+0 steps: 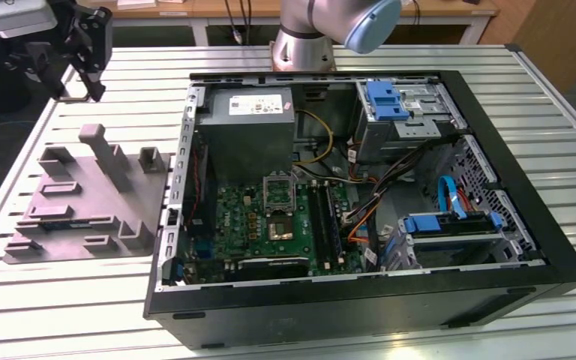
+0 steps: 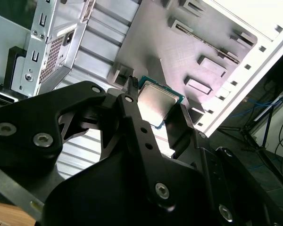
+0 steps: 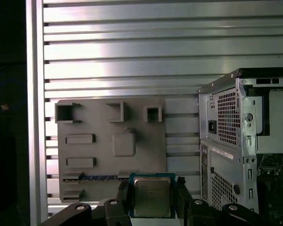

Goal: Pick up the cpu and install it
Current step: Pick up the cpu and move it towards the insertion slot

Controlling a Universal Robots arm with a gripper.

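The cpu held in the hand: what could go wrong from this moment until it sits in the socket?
1. The hand pinches the cpu only by two opposite edges, so it may slip or tilt and fall on the grey fixture.
2. The socket lies deep in the case, near the power supply and loose cables; the hand may catch on them.
3. A tilted or turned cpu might damage the socket.

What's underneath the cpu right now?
The cpu, gripped in the jaws, hangs over the edge of the grey fixture tray on the slatted table. The spot straight beneath the chip is covered by it.
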